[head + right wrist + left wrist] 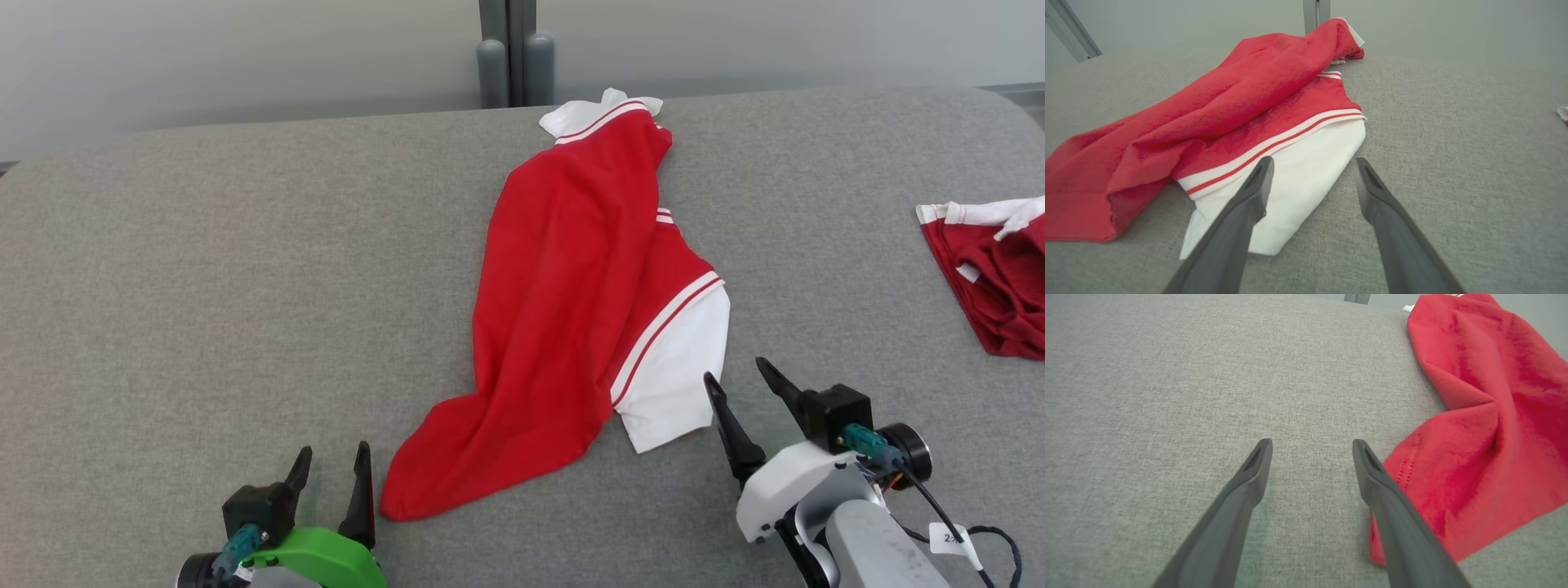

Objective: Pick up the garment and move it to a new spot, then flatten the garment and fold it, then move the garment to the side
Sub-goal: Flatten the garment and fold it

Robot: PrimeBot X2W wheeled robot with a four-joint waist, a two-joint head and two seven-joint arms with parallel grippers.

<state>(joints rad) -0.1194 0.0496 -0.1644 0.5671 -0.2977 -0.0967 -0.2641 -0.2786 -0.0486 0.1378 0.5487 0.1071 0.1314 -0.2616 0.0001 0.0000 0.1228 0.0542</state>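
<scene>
Left gripper [334, 447]: nearest item; jaws apart and empty. It sits just beside the garment's near hem corner, on that corner's left.
Right gripper [735, 369]: jaws apart and empty. It is just beside the garment's white sleeve, on the right, with its fingers pointing past the sleeve's edge.
Hem corner [408, 490]: the red, rounded end of the garment closest to me. In the left wrist view it lies against the inner finger, and I cannot tell whether they touch.
White sleeve [673, 367]: lies flat with a red-and-white striped band where it meets the body. It sticks out from the garment's right flank.
Garment [563, 310]: a red top, bunched into a narrow strip with soft lengthwise folds, on the grey padded surface [204, 286]. Its long axis runs away from me and leans slightly right.
Key relation: I judge both arms about equally close, one at each near corner, with the garment ahead and between them.
Far sleeve [600, 114]: white, crumpled, at the garment's far end by the surface's back edge.
Second garment [992, 278]: red and white, heaped, well apart to the garment's right.
Posts [514, 61]: grey, upright, just beyond the garment's far end.
</scene>
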